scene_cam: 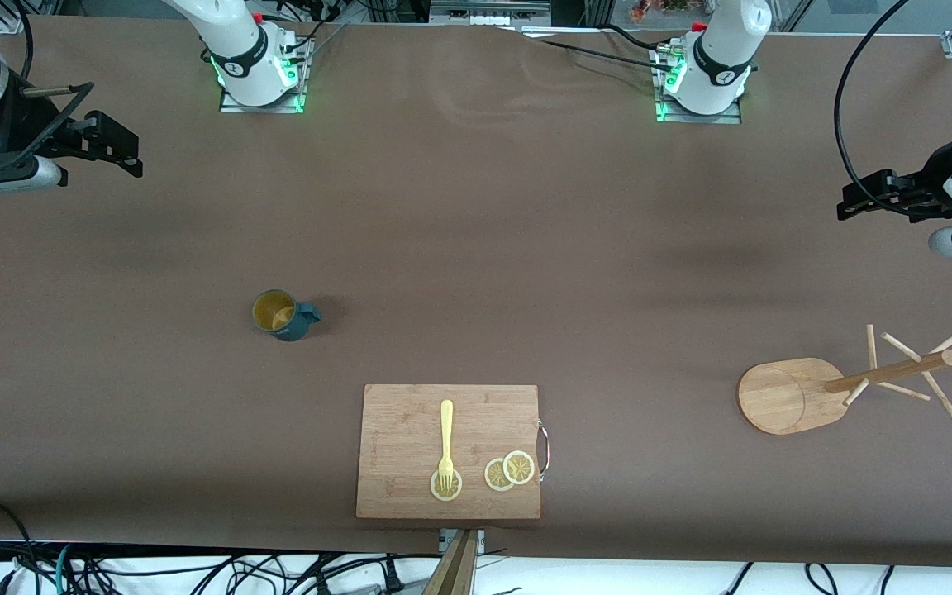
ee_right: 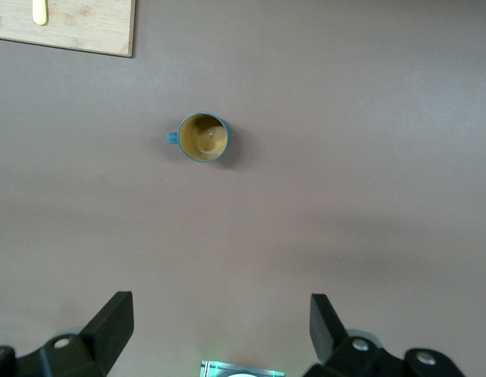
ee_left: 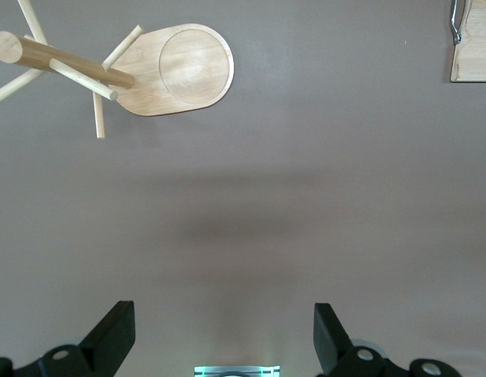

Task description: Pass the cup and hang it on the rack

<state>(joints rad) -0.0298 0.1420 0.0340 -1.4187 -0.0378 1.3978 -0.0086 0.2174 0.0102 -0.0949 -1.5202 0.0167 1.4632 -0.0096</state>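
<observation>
A: What lies nearest the front camera?
B: The cutting board (scene_cam: pixel 410 430), carrying a fork (scene_cam: pixel 445 442) and lemon slices (scene_cam: pixel 509 471).
A: Next?
B: The rack (scene_cam: pixel 790 395) toward the left arm's end, then the cup (scene_cam: pixel 282 314) upright on the table (scene_cam: pixel 476 231) (handle toward the left arm's end).
A: Grippers?
B: The left gripper (ee_left: pixel 224 334) and the right gripper (ee_right: pixel 221 328) hover at their own ends of the table, fingers spread wide, holding nothing.

Front view: high, across the table (scene_cam: pixel 476 215), facing both bases, whole top visible. Wrist views: straight down from high up. Left shares the rack (ee_left: pixel 176 71) and cutting board (ee_left: pixel 472 55) corner; right shares the cup (ee_right: pixel 203 137) and board corner.
</observation>
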